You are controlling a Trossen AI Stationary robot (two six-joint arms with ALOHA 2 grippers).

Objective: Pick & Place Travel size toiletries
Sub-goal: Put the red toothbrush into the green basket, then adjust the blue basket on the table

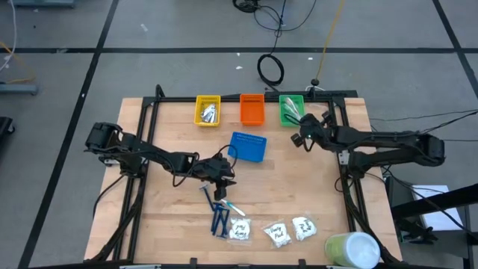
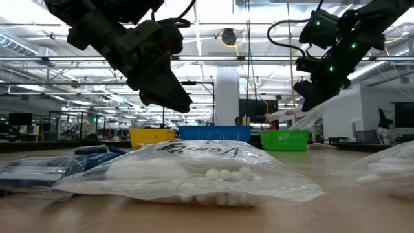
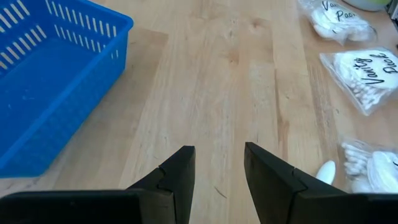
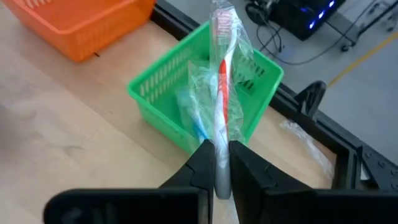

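done: packets in yellow tray [image 1: 208,110] | right gripper [image 4: 222,163] pinching wrapped toothbrush [image 4: 223,56] over green tray [image 4: 163,93] | left gripper [image 3: 219,169] spread, empty | left: razors [image 1: 220,217], sachets [image 1: 278,233] at bench front

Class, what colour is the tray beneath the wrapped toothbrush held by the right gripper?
Green tray, clearest in the right wrist view, under the wrapped toothbrush pinched by the right gripper.
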